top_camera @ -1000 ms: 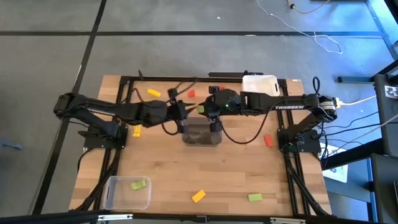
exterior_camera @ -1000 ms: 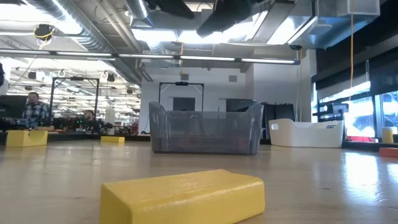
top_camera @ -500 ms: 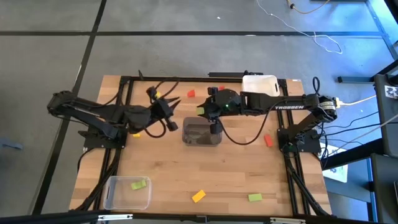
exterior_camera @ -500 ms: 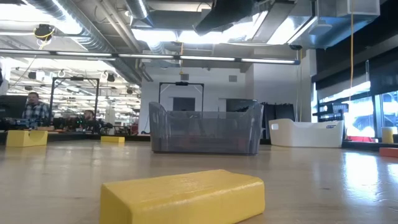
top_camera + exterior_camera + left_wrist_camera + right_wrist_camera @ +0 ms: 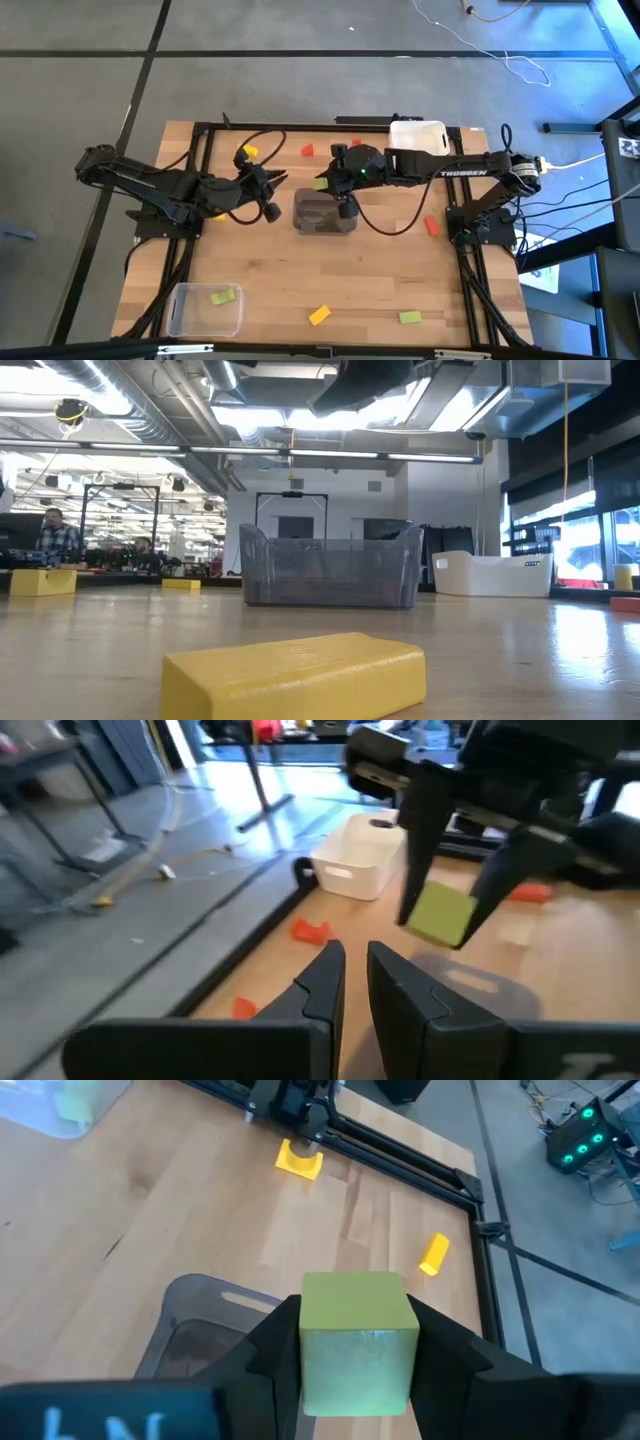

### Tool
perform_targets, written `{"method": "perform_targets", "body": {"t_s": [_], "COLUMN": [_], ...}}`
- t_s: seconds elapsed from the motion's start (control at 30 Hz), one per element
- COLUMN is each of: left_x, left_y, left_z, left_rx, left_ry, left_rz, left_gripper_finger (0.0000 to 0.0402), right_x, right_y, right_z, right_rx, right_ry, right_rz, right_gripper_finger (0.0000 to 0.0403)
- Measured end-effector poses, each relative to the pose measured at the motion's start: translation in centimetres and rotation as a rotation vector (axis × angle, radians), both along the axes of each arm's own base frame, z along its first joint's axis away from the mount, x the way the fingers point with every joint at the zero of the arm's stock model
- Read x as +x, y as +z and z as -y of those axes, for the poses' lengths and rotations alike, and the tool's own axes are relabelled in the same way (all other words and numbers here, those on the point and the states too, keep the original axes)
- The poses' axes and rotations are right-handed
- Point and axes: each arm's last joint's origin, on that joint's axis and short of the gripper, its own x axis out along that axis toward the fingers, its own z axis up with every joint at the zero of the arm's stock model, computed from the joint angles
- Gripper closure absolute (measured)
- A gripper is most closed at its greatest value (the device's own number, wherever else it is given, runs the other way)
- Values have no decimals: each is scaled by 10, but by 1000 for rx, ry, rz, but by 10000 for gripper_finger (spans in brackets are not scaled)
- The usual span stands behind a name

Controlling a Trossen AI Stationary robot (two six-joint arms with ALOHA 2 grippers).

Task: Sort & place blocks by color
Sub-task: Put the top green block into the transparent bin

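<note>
Above the grey translucent plastic bin (image 5: 325, 213) at mid-worktop, the right pincer (image 5: 358, 1342) is clamped on a light green rectangular block (image 5: 358, 1342) — fingers pressed on two opposite faces, block sitting square between them. From the left wrist view the same block (image 5: 441, 914) hangs over the bin's far edge. The left pincer (image 5: 347, 982) sits just beside the bin on the left side, fingers nearly together, nothing between them.

Other blocks are scattered: a small yellow block (image 5: 244, 153) and a red block (image 5: 307, 150) near the far edge, another red block (image 5: 432, 225) by the right arm's base, a yellow block (image 5: 319, 315) and a green block (image 5: 410, 318) at the near edge. One green block (image 5: 222, 296) already lies in the clear plastic bin (image 5: 182, 322) at the near left corner. A white plastic bin (image 5: 417, 137) stands at the far right.

Risks: green already went to the clear bin, so a release here would likely mix colours in the grey one. The block also hangs near the bin's rim, not its centre — a drop could clip the wall and bounce onto the worktop. The left arm is close enough that a swing toward the clear bin could graze it.
</note>
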Motion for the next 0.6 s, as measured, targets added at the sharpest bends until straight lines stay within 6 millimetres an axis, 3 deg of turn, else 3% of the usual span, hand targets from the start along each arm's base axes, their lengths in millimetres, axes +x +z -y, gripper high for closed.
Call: {"method": "perform_targets", "body": {"t_s": [0.27, 0.6], "left_x": [3, 8], "left_y": [2, 1], "left_z": [-6, -17], "left_rx": [-99, -374], "left_ry": [-17, -72], "left_rz": [68, 178], "left_gripper_finger": [335, 288], "right_x": [7, 11], "right_y": [-10, -14], "right_z": [-7, -10], "right_rx": [-17, -122], "right_ry": [30, -19], "right_rz": [-24, -35], "right_gripper_finger": [272, 272]}}
